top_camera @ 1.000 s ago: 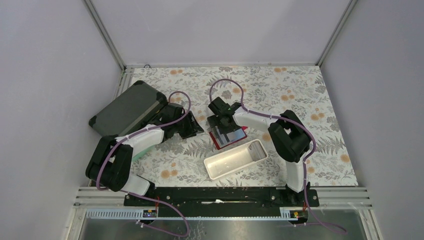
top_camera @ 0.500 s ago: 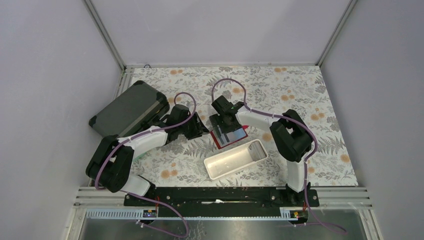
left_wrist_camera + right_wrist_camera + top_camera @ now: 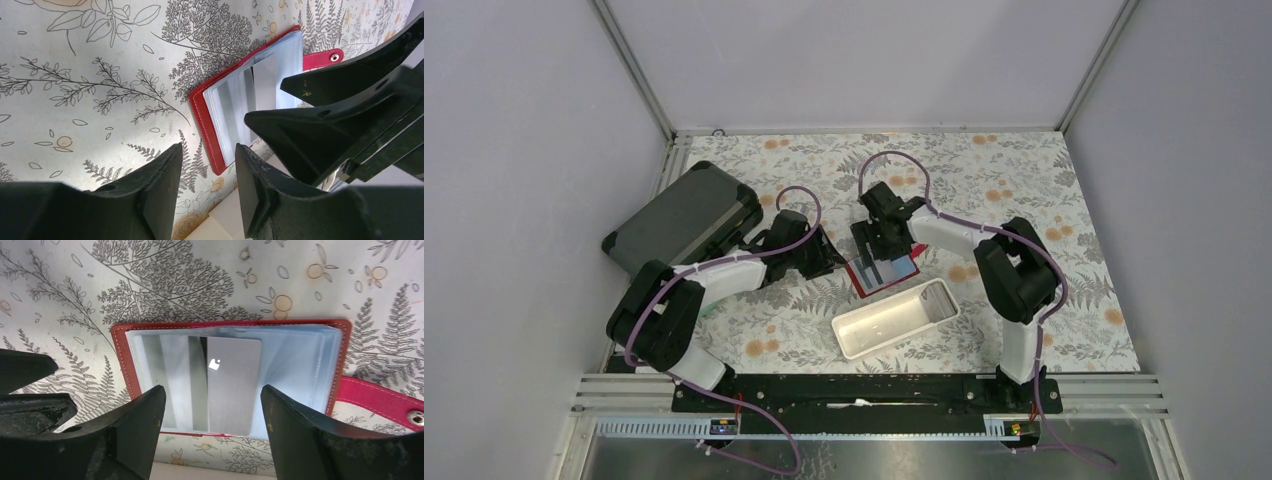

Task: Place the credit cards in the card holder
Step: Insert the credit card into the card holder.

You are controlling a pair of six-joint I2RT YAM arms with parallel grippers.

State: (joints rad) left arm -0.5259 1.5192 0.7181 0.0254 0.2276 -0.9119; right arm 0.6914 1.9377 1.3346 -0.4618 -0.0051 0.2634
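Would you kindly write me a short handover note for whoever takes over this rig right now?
The left end effector is open and holds nothing, beside the wallet.
The right end effector is open, empty, above the wallet, which lies open on the table.
Some cards sit inside it; more stand in the white tray.
Left to do: put the cards from the tray into the wallet.

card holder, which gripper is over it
The right gripper, directly above the open red card holder; the left gripper sits beside it.
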